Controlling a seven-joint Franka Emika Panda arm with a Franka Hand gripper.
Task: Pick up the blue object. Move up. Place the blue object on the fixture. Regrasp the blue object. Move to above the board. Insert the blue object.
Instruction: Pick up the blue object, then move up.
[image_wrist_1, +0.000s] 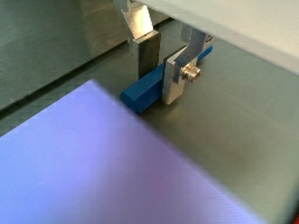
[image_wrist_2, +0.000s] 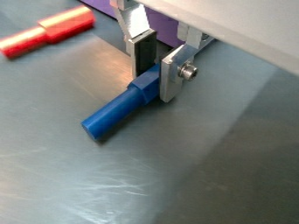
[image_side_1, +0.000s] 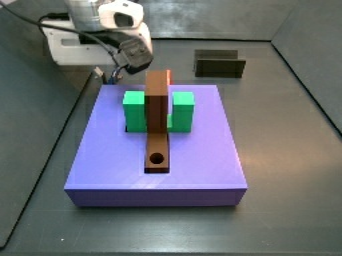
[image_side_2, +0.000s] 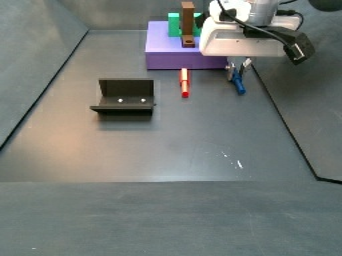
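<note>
both wrist views show the pincer (image_wrist_2: 156, 72) down at the grey floor (image_wrist_2: 211, 157), its silver fingers (image_wrist_2: 177, 73) set on either side of the blue object (image_wrist_2: 119, 110). the blue object lies flat on the floor, one end between the dark pads; whether the pads press it or only stand beside it, i cannot tell. in a wrist view the board (image_wrist_1: 105, 166) sits just beside the blue object. a red piece (image_wrist_2: 47, 32) lies on the floor, well apart from the blue object. in a side view the pincer (image_side_2: 237, 68) is beside the board (image_side_2: 167, 52), which bears a green block (image_side_1: 138, 110) and a brown bar (image_side_1: 159, 125) with a round hole. the fixture (image_side_2: 124, 97) stands well apart on the floor.
</note>
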